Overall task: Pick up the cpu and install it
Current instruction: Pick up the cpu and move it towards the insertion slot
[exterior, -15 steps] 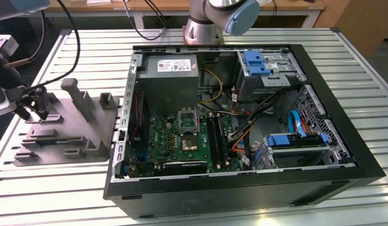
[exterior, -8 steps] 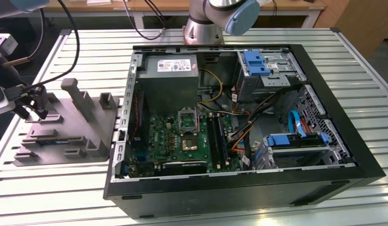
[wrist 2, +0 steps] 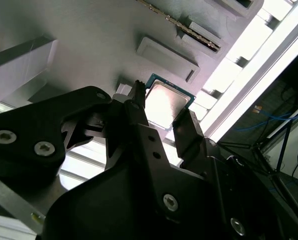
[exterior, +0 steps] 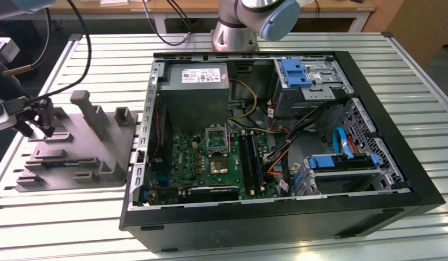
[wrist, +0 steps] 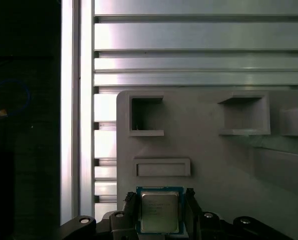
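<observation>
Jaws flank cpu (wrist: 159,212) sides, clamping unclear | gripper (wrist 2: 162,106) above grey tray (wrist: 213,160) | cpu edge hidden behind gripper body

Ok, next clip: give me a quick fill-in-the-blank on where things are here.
1. The gripper hangs above the grey ___.
2. The cpu is ___ the computer case, not inside it.
3. The tray stands on the exterior view's ___ of the computer case.
Missing: tray; outside; left.
</observation>
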Tool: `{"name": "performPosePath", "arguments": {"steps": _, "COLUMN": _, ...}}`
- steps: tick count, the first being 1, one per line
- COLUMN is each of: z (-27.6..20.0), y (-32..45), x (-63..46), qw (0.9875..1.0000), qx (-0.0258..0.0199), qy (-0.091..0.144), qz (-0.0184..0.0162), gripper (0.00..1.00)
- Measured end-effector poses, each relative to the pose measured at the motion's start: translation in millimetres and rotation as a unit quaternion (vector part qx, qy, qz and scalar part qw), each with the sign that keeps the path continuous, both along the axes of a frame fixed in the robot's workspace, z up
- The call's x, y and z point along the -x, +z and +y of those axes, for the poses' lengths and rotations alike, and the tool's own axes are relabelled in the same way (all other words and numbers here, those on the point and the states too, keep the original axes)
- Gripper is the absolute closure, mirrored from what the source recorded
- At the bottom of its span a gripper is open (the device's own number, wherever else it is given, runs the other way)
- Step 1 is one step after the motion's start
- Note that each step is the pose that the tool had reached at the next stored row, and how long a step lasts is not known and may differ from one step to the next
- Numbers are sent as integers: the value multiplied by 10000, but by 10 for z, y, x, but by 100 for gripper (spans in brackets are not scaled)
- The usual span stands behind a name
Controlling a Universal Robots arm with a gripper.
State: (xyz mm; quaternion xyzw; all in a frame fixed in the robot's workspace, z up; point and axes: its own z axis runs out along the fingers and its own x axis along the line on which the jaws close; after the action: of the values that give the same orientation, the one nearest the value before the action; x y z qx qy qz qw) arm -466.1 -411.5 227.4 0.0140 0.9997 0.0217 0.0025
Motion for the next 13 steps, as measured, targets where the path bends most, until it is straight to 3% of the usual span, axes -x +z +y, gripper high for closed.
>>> {"name": "performPosePath", "arguments": {"steps": 13, "z": 0, "y": 69, "x": 0, "qw": 10000, "qx": 0, "qy": 0, "qz": -1, "gripper": 53}}
